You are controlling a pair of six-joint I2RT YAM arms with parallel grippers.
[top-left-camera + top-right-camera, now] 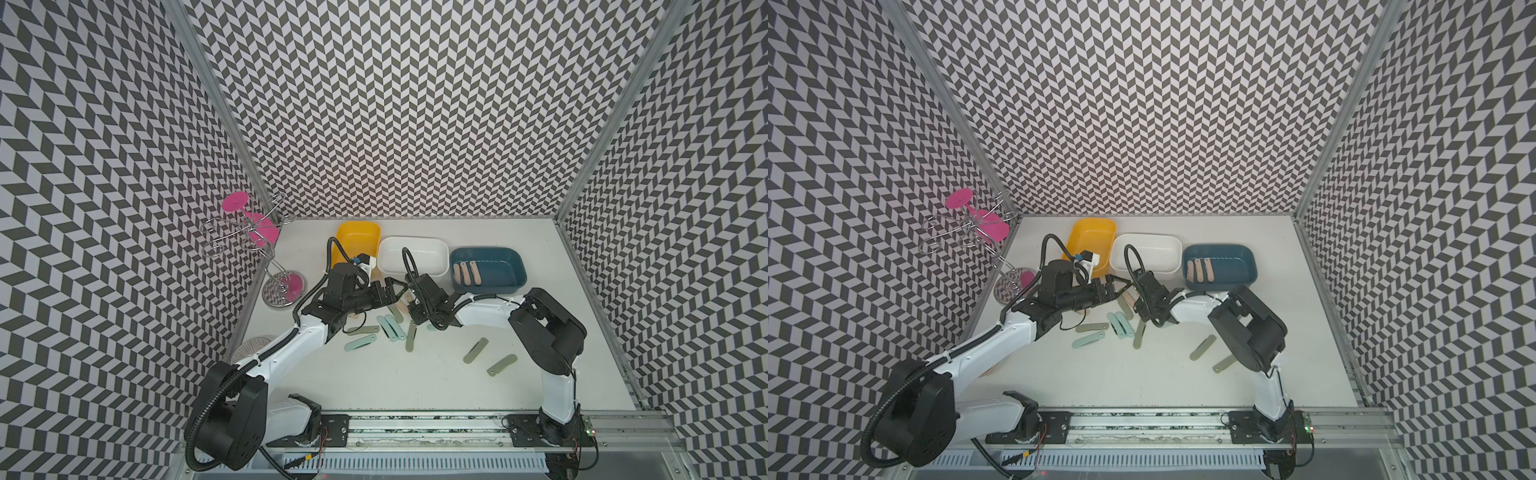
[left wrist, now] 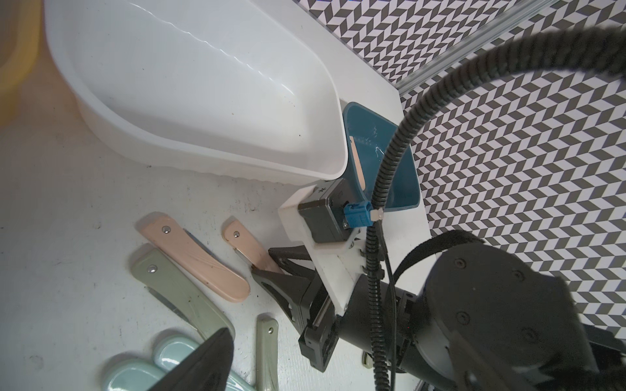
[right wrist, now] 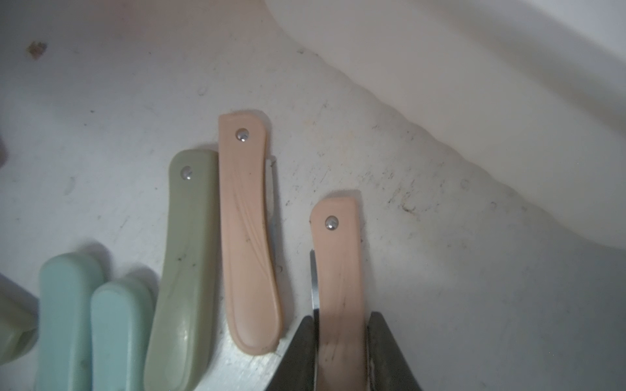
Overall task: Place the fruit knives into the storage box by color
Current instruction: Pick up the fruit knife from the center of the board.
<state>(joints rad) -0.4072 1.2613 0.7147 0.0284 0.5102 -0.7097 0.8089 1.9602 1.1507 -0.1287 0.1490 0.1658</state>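
In both top views, the right gripper [image 1: 410, 300] sits in front of the white box [image 1: 436, 249], closed about a peach fruit knife [image 1: 408, 296]. The left gripper [image 1: 390, 289], jaws spread wide and empty, hovers just beside it. With the arms this near, they could collide on the carry to the blue box [image 1: 513, 270], where three peach knives [image 1: 467, 274] lie. In the left wrist view, the held knife appears to rest on the table [image 2: 67, 237], gripped near its rounded end, so it may pivot when lifted. In the right wrist view, the jaws press both edges, one against an exposed blade strip [image 3: 314, 281], inviting slip. A second peach knife [image 3: 249, 237] just beside may be nudged.
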